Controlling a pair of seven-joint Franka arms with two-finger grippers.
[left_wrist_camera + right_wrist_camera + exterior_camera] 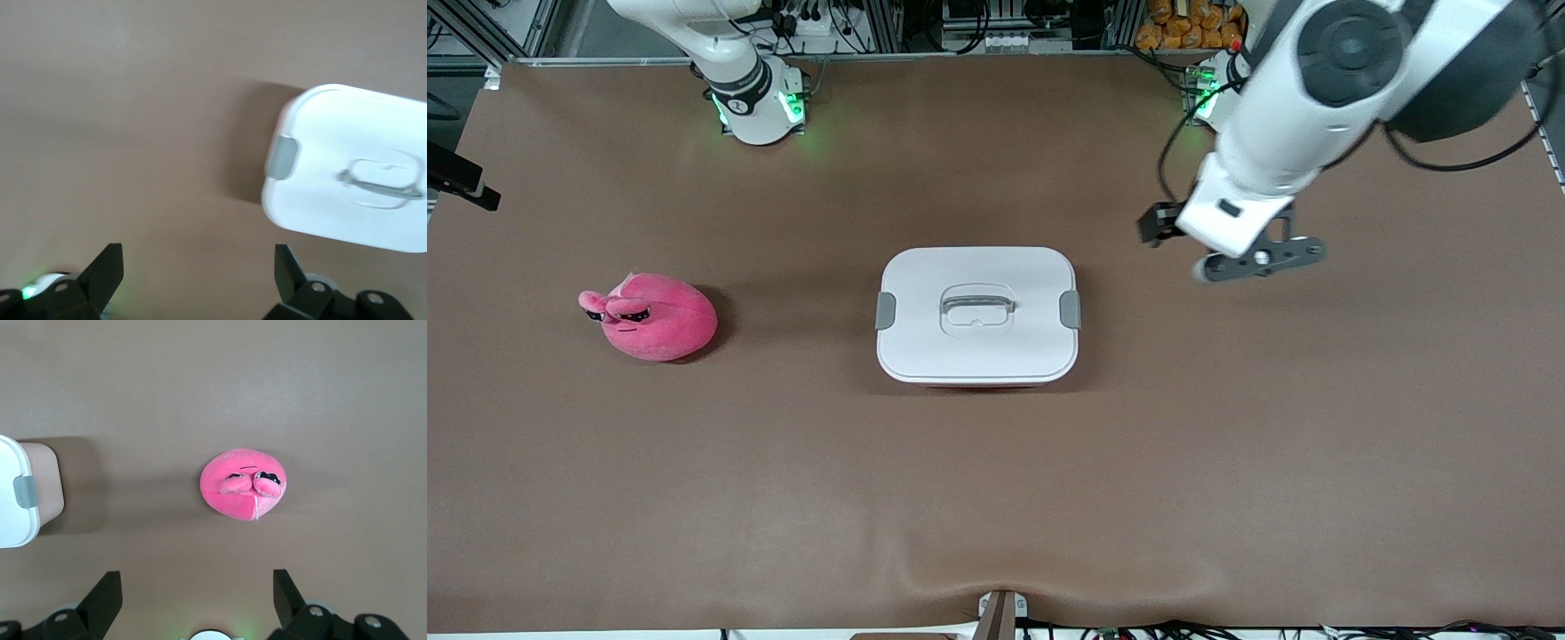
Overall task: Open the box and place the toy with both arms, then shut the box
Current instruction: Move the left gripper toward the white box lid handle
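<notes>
The box (977, 316) sits lid-on at mid-table with both grey clips (1070, 309) down, the toy (654, 316) well apart toward the right arm's end, while the left gripper (199, 273) hovers over bare table beside the box and the right gripper (197, 597) over table near the toy, both jaws spread and empty.

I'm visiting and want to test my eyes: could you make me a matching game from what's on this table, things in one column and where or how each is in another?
Things:
1. box
2. toy
3. left gripper
4. lid handle

States:
A. grey, lying flat in the lid's recess
B. open, empty, over bare table beside the box
C. shut with its white lid on, mid-table
D. pink, on the table toward the right arm's end

Pairs: 1-C, 2-D, 3-B, 4-A
</notes>
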